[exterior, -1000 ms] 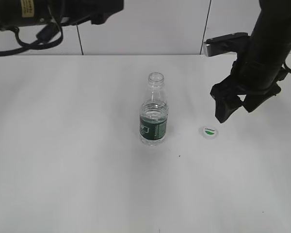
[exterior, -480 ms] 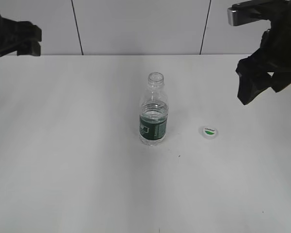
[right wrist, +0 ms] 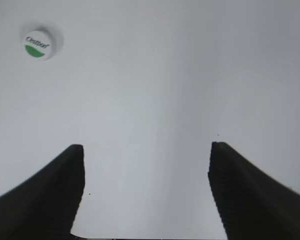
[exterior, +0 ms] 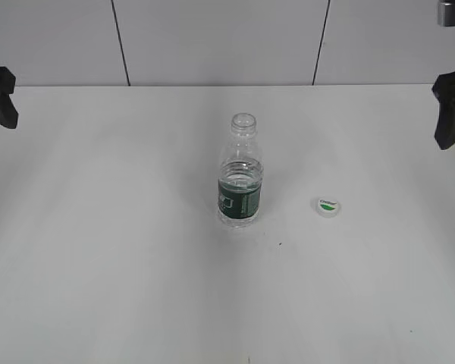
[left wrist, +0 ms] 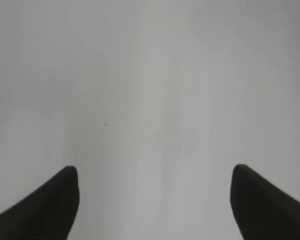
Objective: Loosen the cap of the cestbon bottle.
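The cestbon bottle (exterior: 240,173) stands upright near the middle of the white table, clear with a dark green label and an open neck with no cap on it. The white cap (exterior: 327,205) with its green logo lies flat on the table to the bottle's right, apart from it; it also shows in the right wrist view (right wrist: 38,44) at the upper left. My left gripper (left wrist: 154,172) is open and empty over bare table; in the exterior view it is at the far left edge (exterior: 0,97). My right gripper (right wrist: 146,147) is open and empty, at the far right edge in the exterior view (exterior: 452,106).
The white table (exterior: 136,265) runs to a pale panelled wall (exterior: 212,38) at the back. Nothing else stands on the table.
Both arms have drawn back outward, the left down to the left edge and the right up and away from the cap to the right edge. Bottle and cap have not moved.
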Controlling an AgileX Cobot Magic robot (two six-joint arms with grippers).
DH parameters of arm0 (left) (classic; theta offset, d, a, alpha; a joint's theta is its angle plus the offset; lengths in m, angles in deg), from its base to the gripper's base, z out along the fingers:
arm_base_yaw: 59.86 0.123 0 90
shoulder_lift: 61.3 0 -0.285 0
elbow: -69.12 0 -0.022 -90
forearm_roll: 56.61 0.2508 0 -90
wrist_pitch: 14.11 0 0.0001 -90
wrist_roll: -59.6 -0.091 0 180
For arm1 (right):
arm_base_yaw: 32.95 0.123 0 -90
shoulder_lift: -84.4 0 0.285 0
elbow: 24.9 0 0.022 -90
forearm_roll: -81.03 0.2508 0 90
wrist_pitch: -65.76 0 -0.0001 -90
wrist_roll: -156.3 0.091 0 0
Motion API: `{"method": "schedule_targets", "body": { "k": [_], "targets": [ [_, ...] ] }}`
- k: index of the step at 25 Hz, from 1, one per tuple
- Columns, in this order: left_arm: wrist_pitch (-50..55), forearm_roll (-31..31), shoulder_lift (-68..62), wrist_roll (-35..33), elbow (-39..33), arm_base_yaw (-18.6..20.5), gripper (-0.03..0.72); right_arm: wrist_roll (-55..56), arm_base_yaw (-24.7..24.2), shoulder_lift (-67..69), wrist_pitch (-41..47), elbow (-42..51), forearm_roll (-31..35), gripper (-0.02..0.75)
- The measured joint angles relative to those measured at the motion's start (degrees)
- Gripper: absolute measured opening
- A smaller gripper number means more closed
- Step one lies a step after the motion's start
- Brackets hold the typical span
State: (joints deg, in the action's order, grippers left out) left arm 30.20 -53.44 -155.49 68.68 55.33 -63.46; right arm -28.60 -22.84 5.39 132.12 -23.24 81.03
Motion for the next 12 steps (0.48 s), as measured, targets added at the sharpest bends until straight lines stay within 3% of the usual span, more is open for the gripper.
{"method": "schedule_targets", "body": {
  "k": [8,12],
  "targets": [
    [4.3,-9.3,-1.0,-8.0,1.8,4.3,0.559,2.3,-4.4,0.0,-0.2,0.0,0.0,0.588],
    [7.5,-8.6,-1.2,-9.8,4.7,4.8,0.559,2.5,-4.4,0.0,-0.3,0.0,0.0,0.588]
  ]
}}
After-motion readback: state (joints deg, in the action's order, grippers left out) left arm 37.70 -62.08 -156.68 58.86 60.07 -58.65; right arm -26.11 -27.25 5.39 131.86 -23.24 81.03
